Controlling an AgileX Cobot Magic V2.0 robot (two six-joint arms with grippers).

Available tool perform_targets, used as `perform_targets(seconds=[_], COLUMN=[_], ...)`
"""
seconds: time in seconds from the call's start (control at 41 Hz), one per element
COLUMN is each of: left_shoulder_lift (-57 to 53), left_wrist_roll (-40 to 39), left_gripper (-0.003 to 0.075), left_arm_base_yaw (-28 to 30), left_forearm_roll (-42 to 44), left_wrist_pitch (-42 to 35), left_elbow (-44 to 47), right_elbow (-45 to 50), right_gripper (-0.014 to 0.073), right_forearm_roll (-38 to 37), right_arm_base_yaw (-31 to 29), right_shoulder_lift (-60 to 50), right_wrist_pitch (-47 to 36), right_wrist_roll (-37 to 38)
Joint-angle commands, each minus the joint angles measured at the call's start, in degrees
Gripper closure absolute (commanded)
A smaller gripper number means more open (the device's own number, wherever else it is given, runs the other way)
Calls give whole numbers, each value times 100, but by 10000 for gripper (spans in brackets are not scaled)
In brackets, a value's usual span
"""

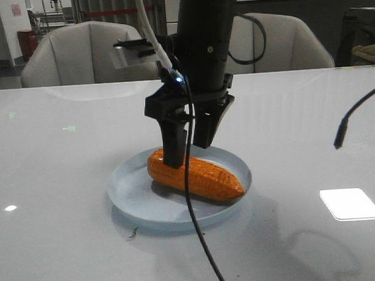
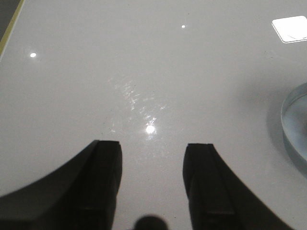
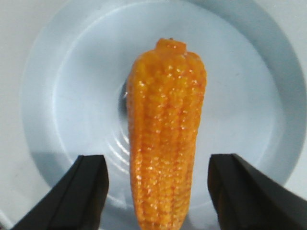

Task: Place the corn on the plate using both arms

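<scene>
The orange-yellow corn lies on its side in the pale-blue plate, its tapered end toward the right. My right gripper hangs over the cob's thick end, open, with one finger on each side and gaps showing. In the right wrist view the corn lies between the spread fingers of that gripper, on the plate. My left gripper is open and empty over bare white table. The plate's rim shows at the edge of the left wrist view. The left arm is out of the front view.
A loose black cable hangs over the table at the right. A black cable trails from the right arm across the plate's front. Grey chairs stand behind the table's far edge.
</scene>
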Motion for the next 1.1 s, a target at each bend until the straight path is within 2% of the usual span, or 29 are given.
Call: perform_targets(seconds=[0.0,0.122,0.293,0.659,0.83,1.074], left_shoulder_lift=[-30,-30,-30,-30,-30,-30], left_wrist_roll=[-59,-59,-59,-59,-59,-59], left_gripper=[342,342,342,342,342,342], left_arm_base_yaw=[15,15,15,15,15,15], left_forearm_roll=[76,76,76,76,76,76], left_wrist_pitch=[-378,-378,-378,-378,-378,-403], left_elbow=[-158,-158,-158,-158,-158,-158], right_elbow=[-559,-1010,-1290,-986,386,3313], right_gripper=[46,46,46,46,46,46], right_forearm_roll=[107,107,102,-33,-161,-286], right_arm_base_yaw=[-17,-52,-316,-1091,-1893,-3370], right_shoulder_lift=[-344,-377,-777,-3275,-4860,-7637], right_wrist_pitch=[633,1004,873,332,-169,-1391], right_wrist_roll=[33,353,1074,1123,1399,1643])
